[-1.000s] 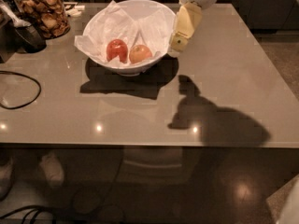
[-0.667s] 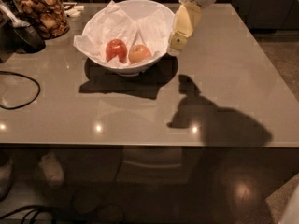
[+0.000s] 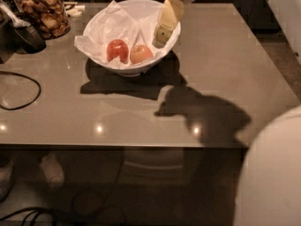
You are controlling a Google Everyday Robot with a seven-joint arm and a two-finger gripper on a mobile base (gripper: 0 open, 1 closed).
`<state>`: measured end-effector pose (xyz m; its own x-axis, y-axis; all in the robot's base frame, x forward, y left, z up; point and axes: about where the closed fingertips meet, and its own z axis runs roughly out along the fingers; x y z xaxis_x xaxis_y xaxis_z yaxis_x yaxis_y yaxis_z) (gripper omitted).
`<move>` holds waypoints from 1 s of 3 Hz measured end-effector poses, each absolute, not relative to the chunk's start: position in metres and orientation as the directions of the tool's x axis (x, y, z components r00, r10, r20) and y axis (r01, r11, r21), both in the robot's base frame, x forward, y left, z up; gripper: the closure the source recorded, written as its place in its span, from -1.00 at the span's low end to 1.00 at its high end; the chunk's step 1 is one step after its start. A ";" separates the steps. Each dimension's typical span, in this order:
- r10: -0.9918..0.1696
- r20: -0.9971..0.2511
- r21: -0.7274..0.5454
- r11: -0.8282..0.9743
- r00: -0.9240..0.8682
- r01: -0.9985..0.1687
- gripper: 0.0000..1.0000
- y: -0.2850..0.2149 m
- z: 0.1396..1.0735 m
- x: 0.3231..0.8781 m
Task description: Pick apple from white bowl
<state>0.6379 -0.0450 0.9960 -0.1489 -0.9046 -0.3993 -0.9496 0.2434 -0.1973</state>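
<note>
In the camera view you see the white bowl [image 3: 133,69] at the far side of the grey table [image 3: 225,55], lined with crumpled white paper [image 3: 108,25]; the apple [image 3: 141,53], pale yellow-orange with a reddish blush, lies in the bowl's near half, just beside a deep red apple [image 3: 117,50] on its left; the two look close enough to touch. The gripper [image 3: 162,34] reaches down from the top edge, tilted, its yellowish tip over the bowl's right inner side, near the apple but apart from it; whether it is parted or closed you cannot tell. A jar of brown snacks [image 3: 44,11] stands at the far left; a dark cable [image 3: 19,91] loops along the left edge; the arm's shadow [image 3: 207,117] falls on the table in front of the bowl.
</note>
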 end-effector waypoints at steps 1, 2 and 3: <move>-0.904 -0.405 -0.195 0.234 -0.139 -0.953 -1.00 -0.034 0.995 0.652; -0.905 -0.402 -0.191 0.229 -0.137 -0.955 -1.00 -0.025 0.988 0.670; -0.906 -0.397 -0.184 0.231 -0.143 -0.955 -0.94 -0.022 0.978 0.684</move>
<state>0.6843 -0.0219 0.9782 -0.1427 -0.9064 -0.3975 -0.9554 0.2311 -0.1839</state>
